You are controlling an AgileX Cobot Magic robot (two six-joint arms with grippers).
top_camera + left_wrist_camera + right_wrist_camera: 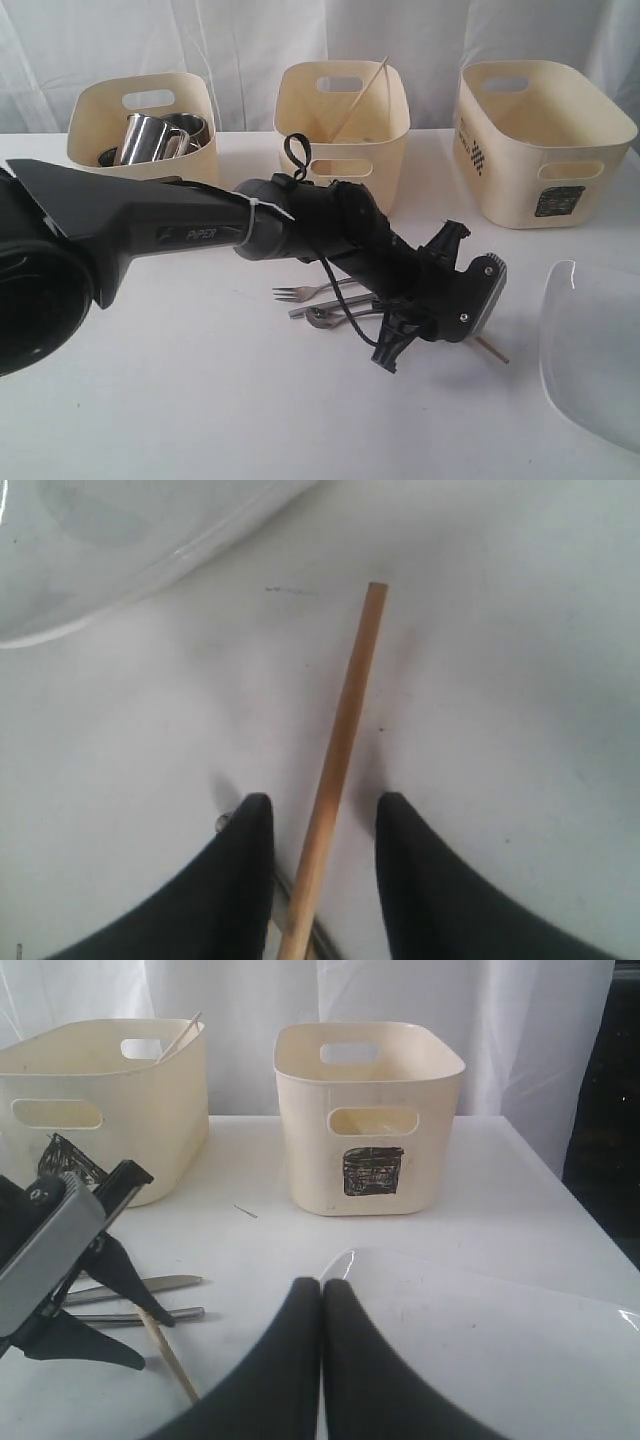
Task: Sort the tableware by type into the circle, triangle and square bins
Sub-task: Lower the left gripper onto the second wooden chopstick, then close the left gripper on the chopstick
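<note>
The left gripper [322,802], jaws apart, is being poised astride the chopstick [350,700] near the clear plate [100,560], which could be sent rolling by an uneven pinch.

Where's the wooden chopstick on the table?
It lies inside the open left gripper, near the fork and left of the clear plate in the exterior view.

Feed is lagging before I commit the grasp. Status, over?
Left gripper open, straddling chopstick, not yet gripped. Right gripper shut, empty, beside clear plate. Fork lies close by.
</note>
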